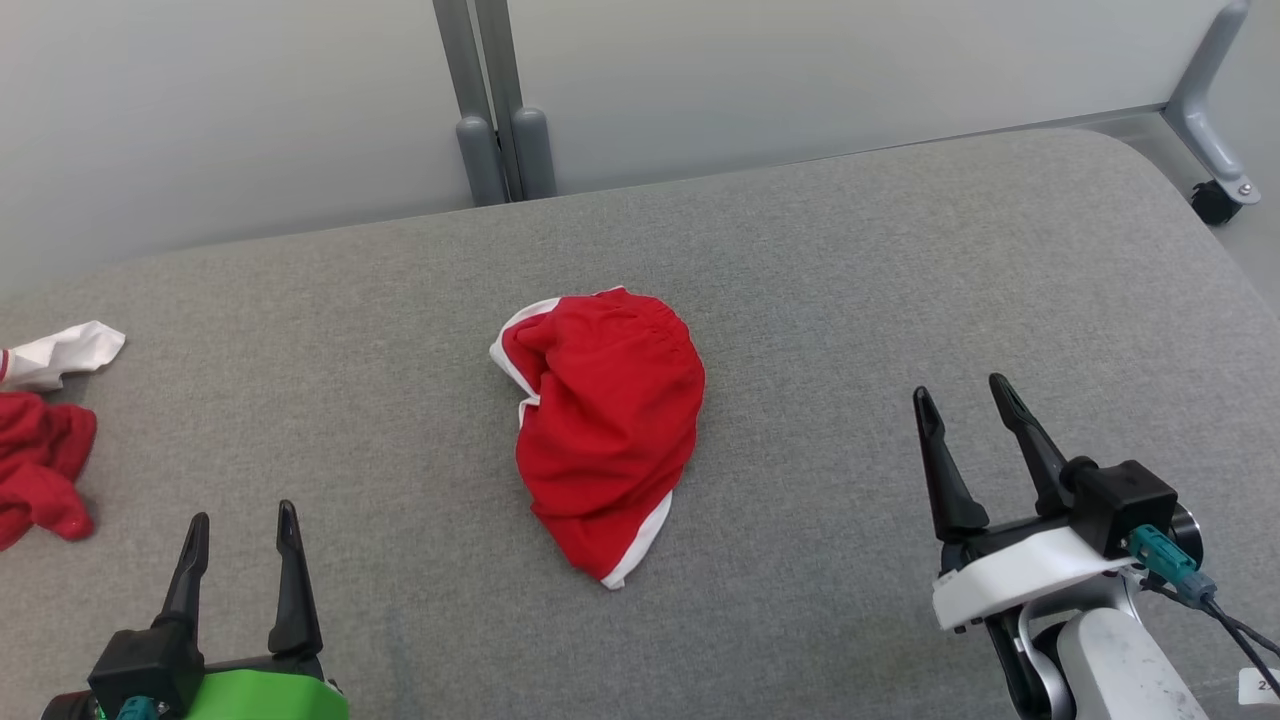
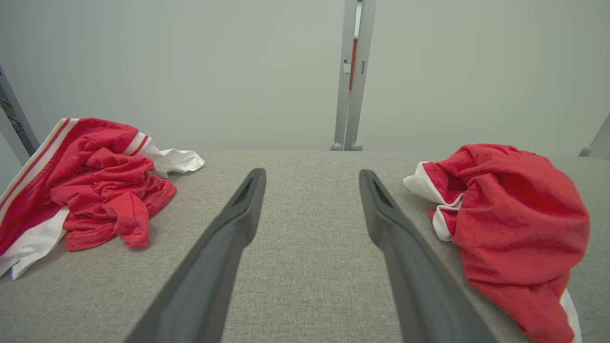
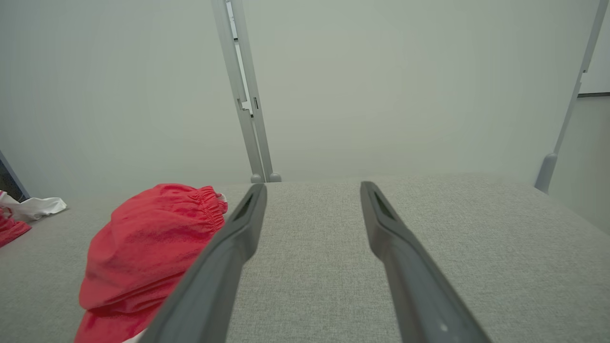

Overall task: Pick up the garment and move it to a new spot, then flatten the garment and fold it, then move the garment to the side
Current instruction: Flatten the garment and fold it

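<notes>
Head view lays it out for you: the grey fabric-covered table (image 1: 900, 250) spreads wide, and the red shorts (image 1: 605, 430) lie crumpled in a mound at its middle, between the two arms and somewhat ahead of them, touching neither. Expect light, limp, thin cloth that sags as soon as you lift it. It is not fragile, but a pinch on one layer will likely drag the rest up in a bunch, so take it by an edge. Left wrist view gives you most of the other heap of red and white clothing (image 2: 95, 181), striped band included, where the head view cuts it off at the frame's left edge; it lies well apart, so don't mistake it. Your left gripper (image 1: 244, 514) and right gripper (image 1: 961, 389) both stand spread wide with nothing in them. For the hold, the white-trimmed hem (image 1: 640, 545) lies nearest you. The gathered elastic waistband (image 3: 209, 200) shows plainly in the right wrist view, fainter from the head.
</notes>
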`<state>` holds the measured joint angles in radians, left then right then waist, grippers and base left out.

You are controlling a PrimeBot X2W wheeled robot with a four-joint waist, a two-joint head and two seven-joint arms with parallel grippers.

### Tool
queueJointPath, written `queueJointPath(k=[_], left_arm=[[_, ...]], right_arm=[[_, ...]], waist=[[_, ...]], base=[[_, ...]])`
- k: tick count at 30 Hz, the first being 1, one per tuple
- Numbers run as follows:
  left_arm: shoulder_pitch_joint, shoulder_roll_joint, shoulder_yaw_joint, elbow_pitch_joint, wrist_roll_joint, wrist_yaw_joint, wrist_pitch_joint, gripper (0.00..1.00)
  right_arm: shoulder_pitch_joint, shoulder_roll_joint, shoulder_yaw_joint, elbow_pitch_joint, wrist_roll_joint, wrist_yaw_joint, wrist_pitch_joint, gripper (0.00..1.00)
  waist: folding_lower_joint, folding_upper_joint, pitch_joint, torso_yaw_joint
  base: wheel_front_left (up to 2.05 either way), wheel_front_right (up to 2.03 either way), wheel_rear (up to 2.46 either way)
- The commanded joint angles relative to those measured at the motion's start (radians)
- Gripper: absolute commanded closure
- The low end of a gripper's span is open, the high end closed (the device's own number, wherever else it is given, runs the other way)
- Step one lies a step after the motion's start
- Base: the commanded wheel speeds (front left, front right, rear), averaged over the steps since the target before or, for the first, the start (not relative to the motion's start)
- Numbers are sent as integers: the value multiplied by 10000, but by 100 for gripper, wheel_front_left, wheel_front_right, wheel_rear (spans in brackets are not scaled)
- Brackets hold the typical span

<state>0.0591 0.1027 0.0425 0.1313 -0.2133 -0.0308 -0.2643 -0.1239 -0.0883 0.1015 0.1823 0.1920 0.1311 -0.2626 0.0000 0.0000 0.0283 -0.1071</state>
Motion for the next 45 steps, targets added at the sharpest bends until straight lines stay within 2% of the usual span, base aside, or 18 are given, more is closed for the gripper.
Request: queueJointPath(k=[1, 19, 28, 36, 39, 45], left_arm=[[-85, -67, 86, 18, 101, -82, -1, 0], [-343, -409, 334, 290, 529, -580, -1, 0], [-438, -467, 212, 367, 572, -708, -2, 0], [-833, -483, -45, 290, 530, -822, -2, 0], [-1005, -491, -112, 299, 521, -854, -2, 0], [-1356, -505, -220, 333, 416, -902, -2, 0]], right_arm=[[-2, -33, 12, 26, 98, -7, -33, 0], [-81, -129, 145, 242, 219, -7, -32, 0], [-352, -406, 434, 1138, 365, -7, -32, 0], [-1918, -1179, 1714, 3100, 562, -8, 721, 0], [-2696, -1577, 2535, 3931, 885, -8, 1337, 0], [-4150, -2252, 4487, 5219, 1779, -10, 1738, 0]], waist=[[0, 0, 13, -3], [0, 0, -4, 357], [0, 0, -54, 845], [0, 0, 464, 1721], [0, 0, 771, 2155], [0, 0, 1270, 2943]], base=[[0, 0, 0], [0, 0, 0], [0, 0, 0], [0, 0, 0], [0, 0, 0], [0, 0, 0]])
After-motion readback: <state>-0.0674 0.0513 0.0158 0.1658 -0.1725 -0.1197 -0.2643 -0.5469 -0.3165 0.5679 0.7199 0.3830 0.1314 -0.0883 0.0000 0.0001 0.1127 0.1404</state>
